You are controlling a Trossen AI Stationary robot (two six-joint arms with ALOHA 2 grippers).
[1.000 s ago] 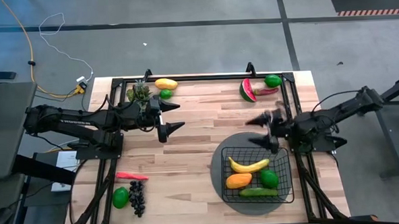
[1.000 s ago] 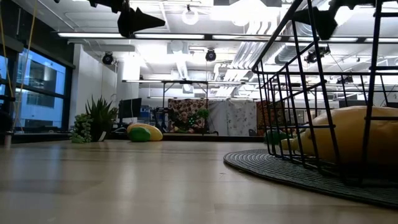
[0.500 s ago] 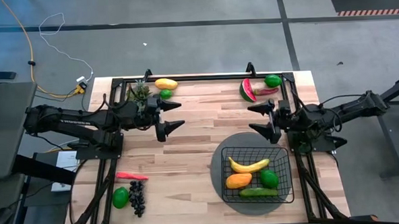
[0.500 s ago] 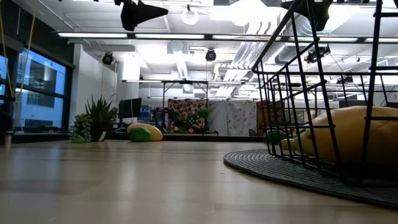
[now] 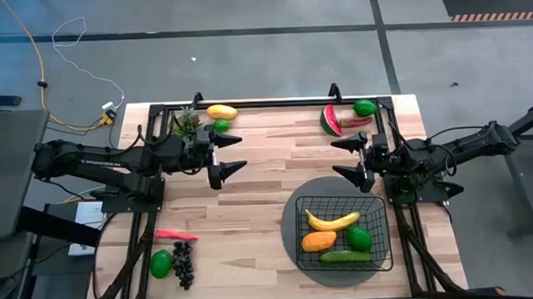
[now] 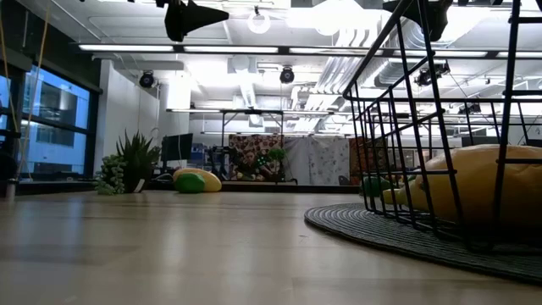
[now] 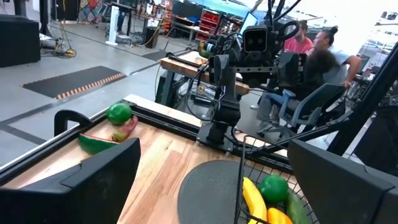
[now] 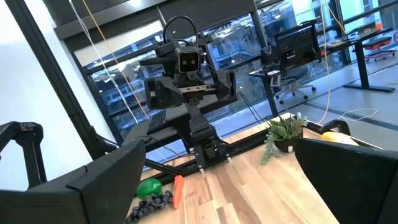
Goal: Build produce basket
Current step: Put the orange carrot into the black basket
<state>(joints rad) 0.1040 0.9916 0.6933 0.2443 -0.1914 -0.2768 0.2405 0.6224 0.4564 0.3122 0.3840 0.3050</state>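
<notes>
The black wire basket [image 5: 340,232] sits on a round grey mat [image 5: 296,198] at the table's near right. It holds a banana [image 5: 333,221], an orange mango [image 5: 318,241], a lime [image 5: 359,238] and a cucumber [image 5: 345,256]. My right gripper [image 5: 342,159] hovers open, level, just beyond the basket's far side. My left gripper [image 5: 232,155] hovers open above the table's left middle. A chili [image 5: 176,235], a lime [image 5: 161,262] and grapes [image 5: 183,263] lie near left. A mango [image 5: 221,112] and a lime [image 5: 220,125] lie far left. A watermelon slice [image 5: 331,121] and a lime [image 5: 364,107] lie far right.
A small green plant [image 5: 186,124] stands at the far left, beside the mango. A black frame [image 5: 273,102] runs along the table's far edge and down both sides. Bare wood [image 5: 252,222] lies between the basket and the near-left produce. People [image 7: 311,43] sit beyond the right side.
My right gripper has drawn back from above the basket's far edge toward the table's far edge and turned level, then held still. Its arm has straightened. The produce and basket have not moved.
</notes>
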